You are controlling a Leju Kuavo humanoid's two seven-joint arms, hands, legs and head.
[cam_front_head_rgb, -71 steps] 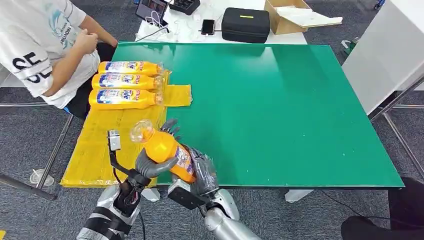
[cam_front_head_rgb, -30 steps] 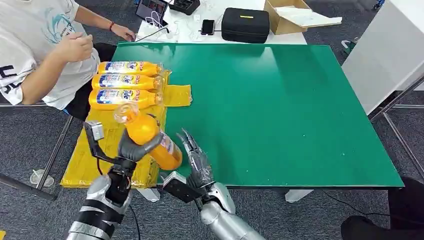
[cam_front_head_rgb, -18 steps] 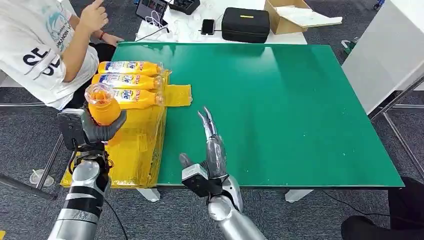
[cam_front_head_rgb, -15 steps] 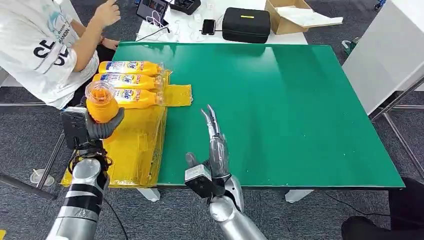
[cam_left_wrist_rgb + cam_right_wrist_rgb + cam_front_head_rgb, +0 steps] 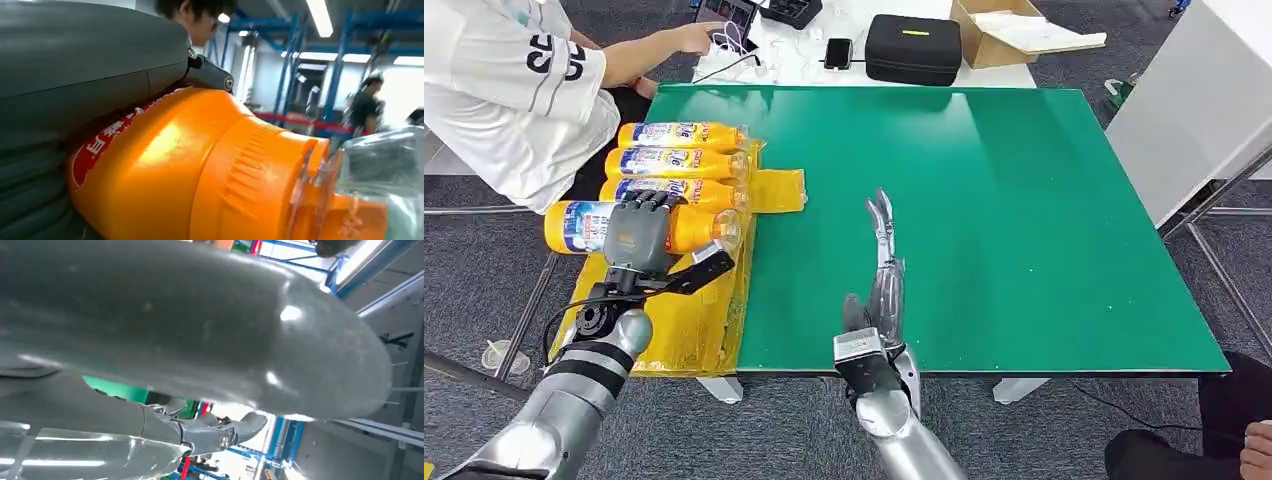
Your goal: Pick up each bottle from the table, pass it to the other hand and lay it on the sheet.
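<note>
Over the near table edge my right hand (image 5: 882, 275) stands with fingers straight, spread slightly, holding nothing. Beside it, over the yellow sheet (image 5: 679, 310), my left hand (image 5: 637, 236) wraps its fingers around a bottle (image 5: 579, 226) lying flat, palm down. Beyond lie three bottles (image 5: 674, 160) in a row on the sheet.

Table top (image 5: 984, 200) is seen in solid green. Sheet (image 5: 674, 310) is yellow. Bottles (image 5: 679, 160) are orange with blue-and-white labels; the held bottle (image 5: 574, 227) is coloured the same, a red label band with white characters being shown in the left wrist view. Case (image 5: 914, 48) is black with a yellow strip.
</note>
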